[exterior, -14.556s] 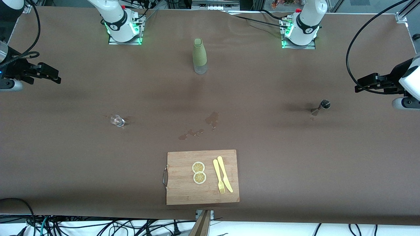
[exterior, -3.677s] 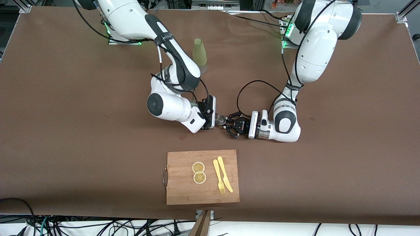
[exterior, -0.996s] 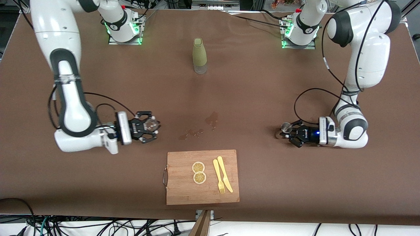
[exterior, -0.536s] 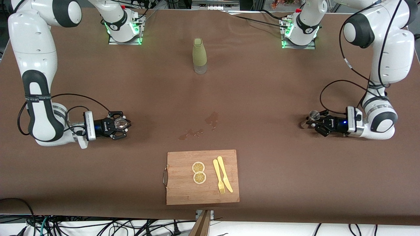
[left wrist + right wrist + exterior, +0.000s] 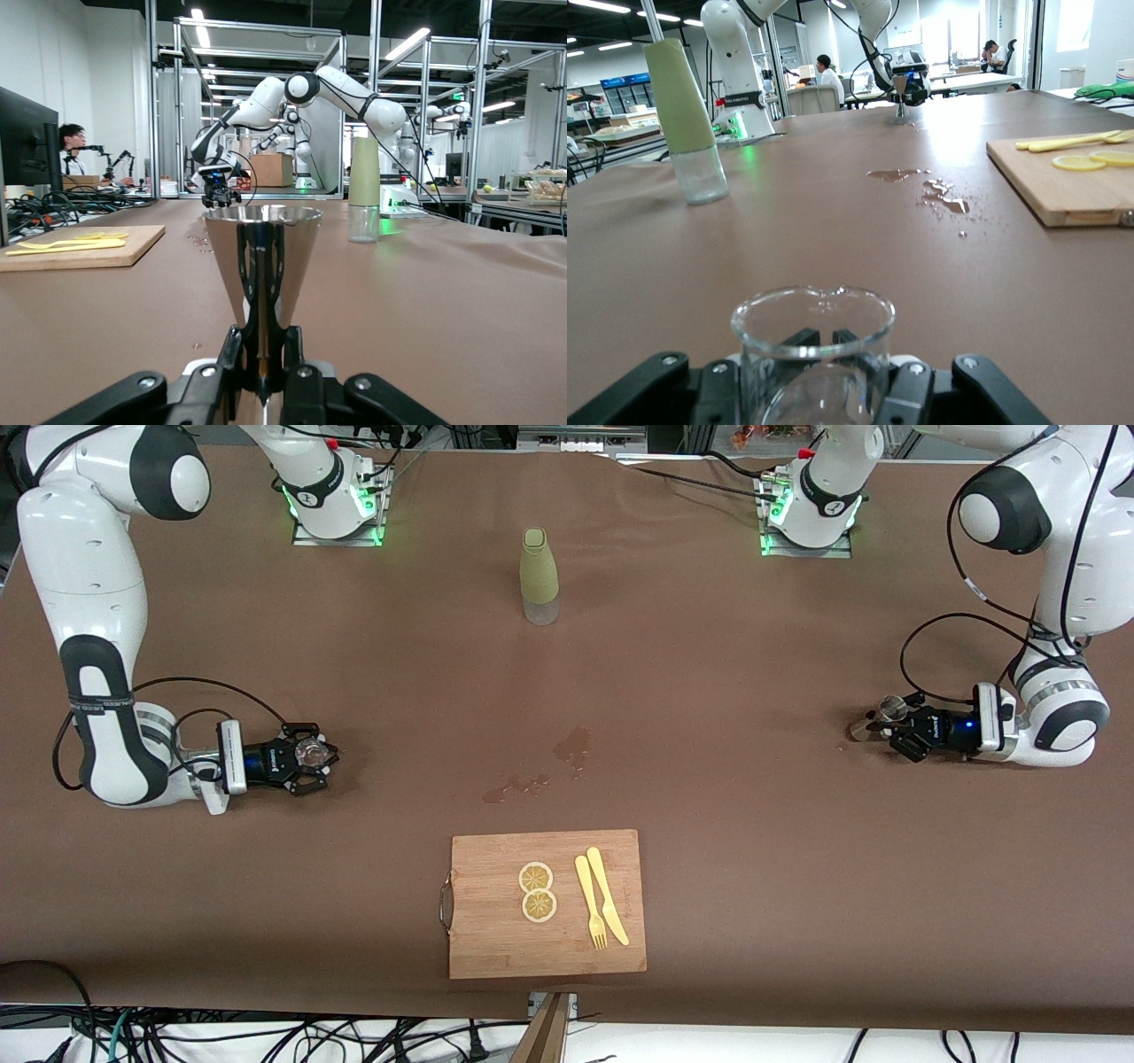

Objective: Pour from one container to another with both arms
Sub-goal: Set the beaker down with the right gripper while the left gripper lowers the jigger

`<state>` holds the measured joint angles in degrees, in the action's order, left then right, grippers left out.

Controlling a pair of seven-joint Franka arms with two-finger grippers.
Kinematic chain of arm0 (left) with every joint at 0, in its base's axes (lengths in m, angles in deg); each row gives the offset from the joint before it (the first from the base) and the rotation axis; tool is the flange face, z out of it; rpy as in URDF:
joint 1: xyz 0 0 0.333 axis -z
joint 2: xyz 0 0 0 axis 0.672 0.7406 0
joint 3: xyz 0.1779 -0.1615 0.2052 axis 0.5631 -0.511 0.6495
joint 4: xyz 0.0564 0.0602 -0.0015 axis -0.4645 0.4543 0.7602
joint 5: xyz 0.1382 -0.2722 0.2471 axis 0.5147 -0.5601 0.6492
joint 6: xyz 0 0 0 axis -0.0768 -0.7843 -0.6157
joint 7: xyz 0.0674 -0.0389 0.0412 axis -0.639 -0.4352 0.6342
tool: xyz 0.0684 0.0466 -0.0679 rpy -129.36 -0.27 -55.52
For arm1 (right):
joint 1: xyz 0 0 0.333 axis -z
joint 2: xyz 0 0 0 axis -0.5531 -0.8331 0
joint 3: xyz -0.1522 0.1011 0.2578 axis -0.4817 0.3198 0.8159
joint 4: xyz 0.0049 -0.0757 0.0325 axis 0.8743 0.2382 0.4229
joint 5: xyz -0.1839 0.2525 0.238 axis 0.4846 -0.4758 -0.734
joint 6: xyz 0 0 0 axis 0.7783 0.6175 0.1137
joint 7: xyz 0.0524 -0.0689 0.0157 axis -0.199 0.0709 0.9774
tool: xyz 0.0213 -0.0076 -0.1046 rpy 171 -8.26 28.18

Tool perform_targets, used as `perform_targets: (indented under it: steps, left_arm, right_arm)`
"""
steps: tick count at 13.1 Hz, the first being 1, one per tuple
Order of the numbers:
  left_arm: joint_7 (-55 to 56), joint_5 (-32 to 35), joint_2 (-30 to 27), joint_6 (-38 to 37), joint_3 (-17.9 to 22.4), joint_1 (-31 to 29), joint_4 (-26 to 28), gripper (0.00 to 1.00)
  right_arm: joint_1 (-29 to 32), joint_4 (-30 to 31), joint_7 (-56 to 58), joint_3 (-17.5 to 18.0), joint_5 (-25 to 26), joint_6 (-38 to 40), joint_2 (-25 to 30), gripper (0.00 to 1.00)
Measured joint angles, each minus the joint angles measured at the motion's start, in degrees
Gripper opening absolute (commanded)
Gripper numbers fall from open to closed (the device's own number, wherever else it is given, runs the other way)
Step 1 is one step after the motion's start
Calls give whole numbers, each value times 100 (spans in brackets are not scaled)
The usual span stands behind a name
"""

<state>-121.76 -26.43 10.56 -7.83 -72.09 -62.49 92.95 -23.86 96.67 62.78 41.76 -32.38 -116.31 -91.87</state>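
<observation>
My left gripper [image 5: 895,724] is clamped shut on a metal jigger [image 5: 889,710], low over the table [image 5: 709,691] toward the left arm's end; in the left wrist view the jigger [image 5: 262,266] stands upright with my fingers [image 5: 262,354] pinching its narrow waist. My right gripper [image 5: 310,756] is closed around a small clear glass beaker [image 5: 310,753], low over the table toward the right arm's end; the beaker's [image 5: 813,354] rim and pour lip sit just above my jaws. I judge the jigger light, stiff and slick, so the waist is the sure place to grip it. The beaker looks thin and fragile, best held gently around its lower body. I cannot tell whether either vessel rests on the table or holds any liquid. Wet spill patches [image 5: 574,746] lie between the two vessels, with a bottle in a green sleeve [image 5: 539,576] farther from the front camera and a cutting board [image 5: 496,939] nearer.
</observation>
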Motion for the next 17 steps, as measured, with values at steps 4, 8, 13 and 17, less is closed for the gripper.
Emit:
perform_targets:
  steps: [4, 8, 13, 17]
  left_arm:
    - [-31, 0, 162, -3, 6, -100, 0, 0]
    - [-55, -2, 257, -14, -1, -107, -11, 3]
    - [-35, -1, 250, 139, -1, -106, -24, 100]
    - [272, 0, 260, 415, 102, -103, -486, 100]
  right_arm:
    - [93, -6, 452, 20, -16, -121, -206, 66]
    - [111, -5, 477, -69, 63, -143, -207, 100]
    - [129, -33, 485, -445, 316, 42, -134, 100]
    - [135, -211, 379, -958, 533, 83, -50, 100]
